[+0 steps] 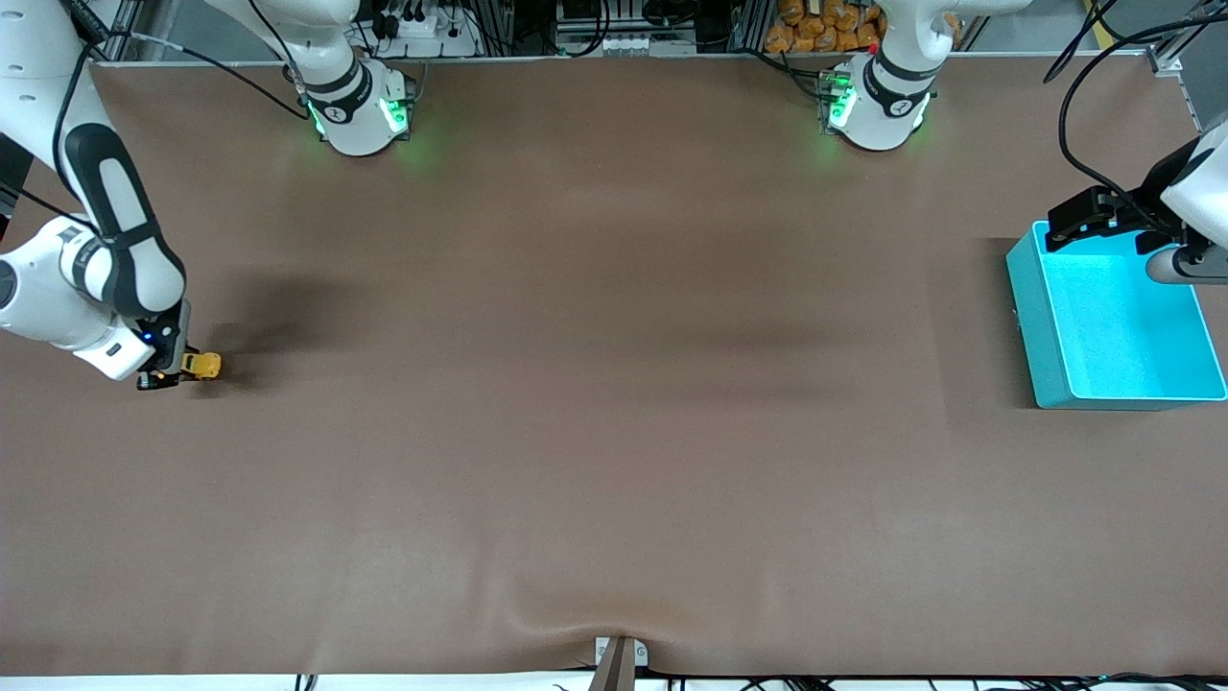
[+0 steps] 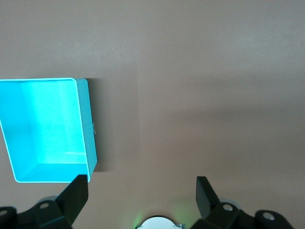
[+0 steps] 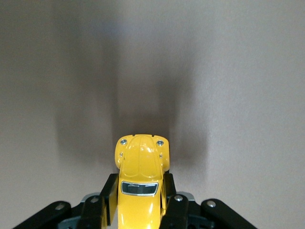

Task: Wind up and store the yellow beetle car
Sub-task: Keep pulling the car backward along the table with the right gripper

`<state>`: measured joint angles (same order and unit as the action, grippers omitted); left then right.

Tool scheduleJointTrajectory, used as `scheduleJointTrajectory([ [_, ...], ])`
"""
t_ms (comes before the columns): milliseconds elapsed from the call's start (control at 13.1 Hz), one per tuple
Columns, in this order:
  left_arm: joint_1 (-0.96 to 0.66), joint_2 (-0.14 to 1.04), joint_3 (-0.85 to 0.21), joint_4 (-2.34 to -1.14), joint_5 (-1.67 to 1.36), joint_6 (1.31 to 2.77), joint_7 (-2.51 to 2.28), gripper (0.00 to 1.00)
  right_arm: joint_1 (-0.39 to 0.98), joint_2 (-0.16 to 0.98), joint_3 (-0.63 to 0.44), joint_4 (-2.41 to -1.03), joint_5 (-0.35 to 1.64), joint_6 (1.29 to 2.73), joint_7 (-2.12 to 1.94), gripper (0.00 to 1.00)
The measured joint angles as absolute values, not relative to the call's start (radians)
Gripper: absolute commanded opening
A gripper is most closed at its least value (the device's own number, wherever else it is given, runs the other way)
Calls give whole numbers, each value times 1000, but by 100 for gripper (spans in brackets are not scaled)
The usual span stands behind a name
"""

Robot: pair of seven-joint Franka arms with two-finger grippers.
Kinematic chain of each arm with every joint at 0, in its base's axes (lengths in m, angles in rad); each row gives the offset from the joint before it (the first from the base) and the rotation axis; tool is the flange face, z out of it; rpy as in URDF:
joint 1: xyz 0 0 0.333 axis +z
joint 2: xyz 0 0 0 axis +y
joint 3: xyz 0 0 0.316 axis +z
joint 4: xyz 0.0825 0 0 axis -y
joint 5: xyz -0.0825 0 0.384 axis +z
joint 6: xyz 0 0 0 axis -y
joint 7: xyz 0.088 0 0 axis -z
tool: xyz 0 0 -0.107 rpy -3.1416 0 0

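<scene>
Right gripper (image 1: 165, 376), low at the right arm's end of the table (image 1: 614, 432), with both fingers (image 3: 108, 200) clamped on the flanks of the yellow beetle car (image 3: 141, 183). Left gripper (image 2: 140, 191) waits with fingers spread wide and empty high above the table beside the turquoise bin (image 1: 1046, 317) at the left arm's end.

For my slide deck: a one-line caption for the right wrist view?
Right gripper shut on the yellow beetle car, nose pointing out over the brown table.

The yellow beetle car (image 1: 200, 365) is sitting at the right arm's end of the surface (image 1: 595, 403) (between the right gripper's (image 1: 165, 372) jaws), well apart from the bin (image 1: 1041, 326) at the left arm's end.
</scene>
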<state>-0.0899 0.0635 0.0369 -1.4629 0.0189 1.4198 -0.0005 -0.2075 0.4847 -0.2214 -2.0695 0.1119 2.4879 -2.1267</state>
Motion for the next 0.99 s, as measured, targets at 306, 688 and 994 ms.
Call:
scheduleJointTrajectory([
  [306, -90, 64, 37, -1463, 19, 1420, -1, 100, -232, 502, -223, -2039, 112, 2475, -2155, 31],
  [688, -90, 64, 37, -1463, 19, 1420, -1, 100, -250, 510, -223, -2026, 112, 2477, -2189, 31],
  [994, -90, 64, 37, -1463, 19, 1420, -1, 100, -259, 516, -223, -2017, 112, 2477, -2198, 31],
])
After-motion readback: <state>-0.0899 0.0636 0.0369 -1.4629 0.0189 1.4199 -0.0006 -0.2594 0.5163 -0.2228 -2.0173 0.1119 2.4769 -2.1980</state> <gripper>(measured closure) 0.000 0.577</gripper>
